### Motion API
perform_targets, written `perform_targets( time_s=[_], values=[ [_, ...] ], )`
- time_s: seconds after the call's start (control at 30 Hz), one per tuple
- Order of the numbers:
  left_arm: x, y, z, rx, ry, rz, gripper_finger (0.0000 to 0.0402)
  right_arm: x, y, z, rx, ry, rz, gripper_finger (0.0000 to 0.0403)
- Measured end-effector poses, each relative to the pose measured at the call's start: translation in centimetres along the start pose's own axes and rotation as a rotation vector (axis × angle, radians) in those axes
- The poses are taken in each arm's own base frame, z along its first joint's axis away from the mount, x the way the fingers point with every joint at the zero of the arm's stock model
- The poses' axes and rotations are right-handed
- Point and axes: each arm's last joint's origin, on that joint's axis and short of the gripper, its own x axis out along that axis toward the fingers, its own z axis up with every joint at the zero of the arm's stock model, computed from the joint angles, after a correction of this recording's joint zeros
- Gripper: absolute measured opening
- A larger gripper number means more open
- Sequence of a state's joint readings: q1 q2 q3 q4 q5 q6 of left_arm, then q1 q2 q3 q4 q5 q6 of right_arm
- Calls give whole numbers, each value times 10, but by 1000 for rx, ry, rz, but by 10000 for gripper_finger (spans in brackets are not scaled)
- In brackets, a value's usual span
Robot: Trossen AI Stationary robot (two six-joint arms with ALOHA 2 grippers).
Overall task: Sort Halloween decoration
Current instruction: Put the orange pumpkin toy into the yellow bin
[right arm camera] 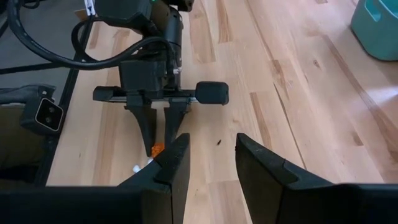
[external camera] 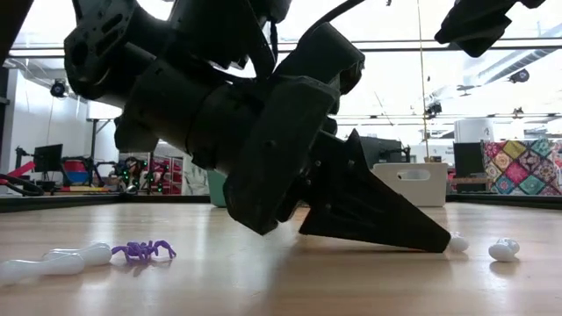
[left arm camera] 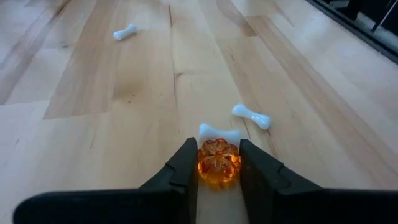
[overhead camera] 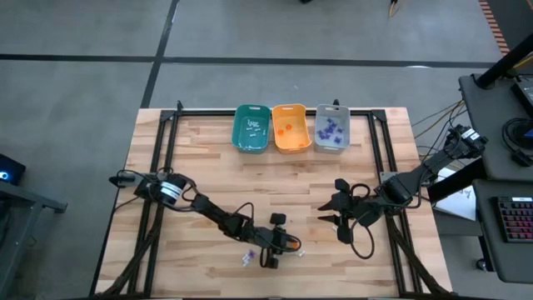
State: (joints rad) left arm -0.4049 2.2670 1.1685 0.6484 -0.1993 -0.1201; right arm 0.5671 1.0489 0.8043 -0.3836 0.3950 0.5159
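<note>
My left gripper [overhead camera: 287, 243] is low over the table's near middle, shut on a small orange pumpkin trinket [left arm camera: 217, 163]. Right beyond the pumpkin a white bone [left arm camera: 217, 131] lies flat on the wood, with another bone [left arm camera: 250, 116] a little farther off. A purple spider [external camera: 145, 251] and a white bone [external camera: 53, 262] lie near the front edge. My right gripper [overhead camera: 337, 218] hangs open above the table right of centre, with nothing between its fingers [right arm camera: 180, 163]. My left gripper pinches the orange pumpkin by its two opposite sides [left arm camera: 200, 163] between its two fingers. The fingers [left arm camera: 252, 167] come from the table's left, slanting down, with their tips at the table top [external camera: 435, 244]. The pumpkin sits upright between them, low at the wood.
Three bins stand side by side at the far edge: teal [overhead camera: 251, 127], orange [overhead camera: 291, 127] and grey [overhead camera: 331, 129], each with small trinkets inside. Another bone [left arm camera: 124, 32] lies farther off. Two small white trinkets [external camera: 505, 250] lie near my left fingertips. Dark frame rails run along both table sides.
</note>
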Motion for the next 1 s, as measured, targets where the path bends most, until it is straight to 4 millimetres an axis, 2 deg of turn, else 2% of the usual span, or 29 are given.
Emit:
perform_targets(
  time_s=[0.33, 0.57, 0.8, 1.0],
  values=[
    [-12, 2, 18, 79, 33, 27, 61, 0, 0, 0, 10, -1, -1, 116],
    [-30, 15, 40, 157, 69, 83, 61, 0, -2, 2, 14, -28, -45, 116],
    [-56, 52, 69, 243, 124, 174, 61, 3, -12, 8, 35, -52, -112, 116],
    [-82, 110, 97, 287, 142, 294, 60, 8, -27, 15, -18, -52, -172, 116]
  ],
)
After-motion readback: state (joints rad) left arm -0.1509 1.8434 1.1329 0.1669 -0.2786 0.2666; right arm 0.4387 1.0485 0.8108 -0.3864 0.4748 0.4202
